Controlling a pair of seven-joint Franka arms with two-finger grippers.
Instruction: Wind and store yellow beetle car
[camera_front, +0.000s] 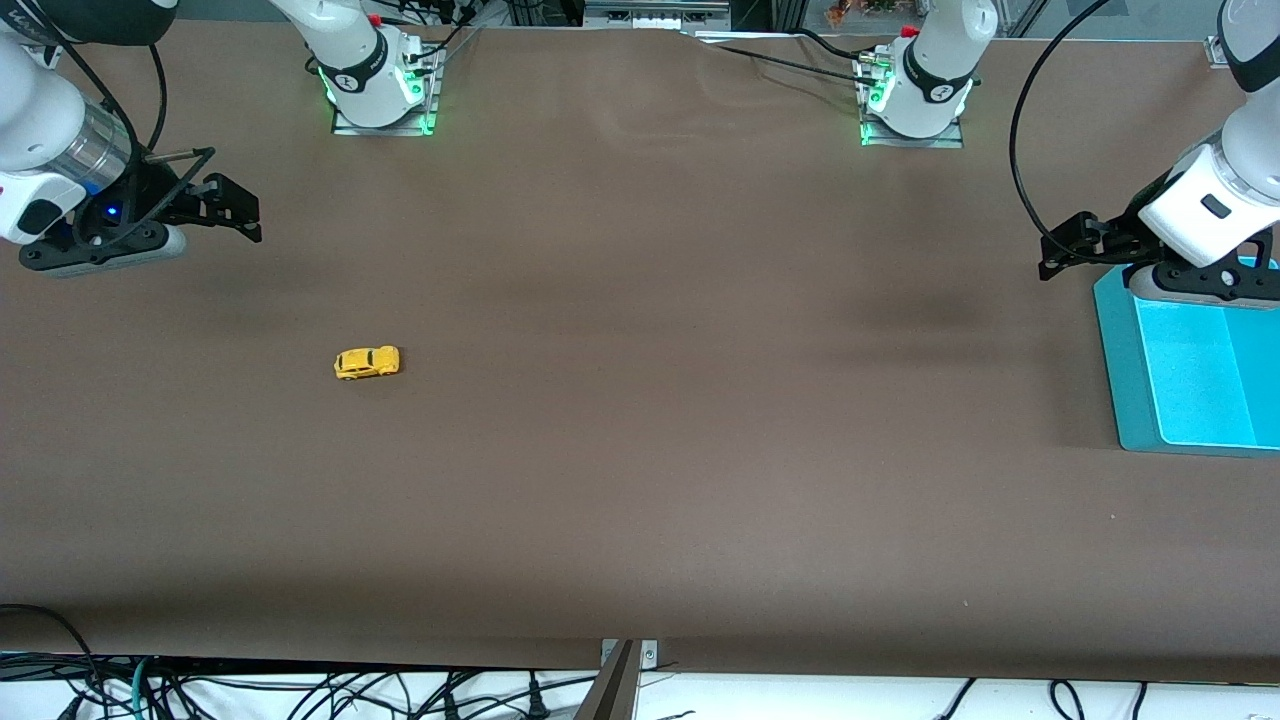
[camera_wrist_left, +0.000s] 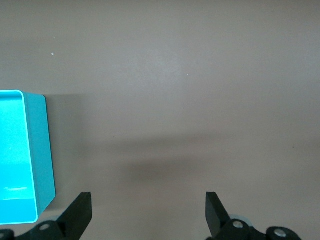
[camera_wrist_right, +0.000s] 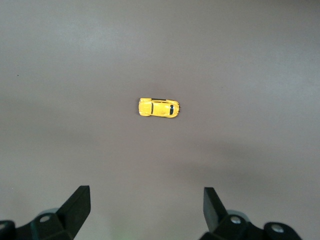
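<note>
Yellow beetle car sits on its wheels on the brown tabletop, toward the right arm's end, w/ bare surface all round it. Nothing touches it. In the right wrist view the car shows from above: rounded yellow body, dark windows.

Right tool hangs over the tabletop at the right arm's end, well apart from the car. Jaws wide, nothing between them; right wrist view shows both black fingertips spread w/ only bare tabletop in the gap.

Left tool hangs over the tabletop at the left arm's end, just beside a cyan bin. Jaws wide too, holding nothing; left wrist view shows its fingertips apart over bare surface, the cyan bin off to one side of them. The part of the bin's inside that shows has nothing in it; part of it is covered by the left arm in the front view.

Car and bin lie well apart, at the two ends of the tabletop.
</note>
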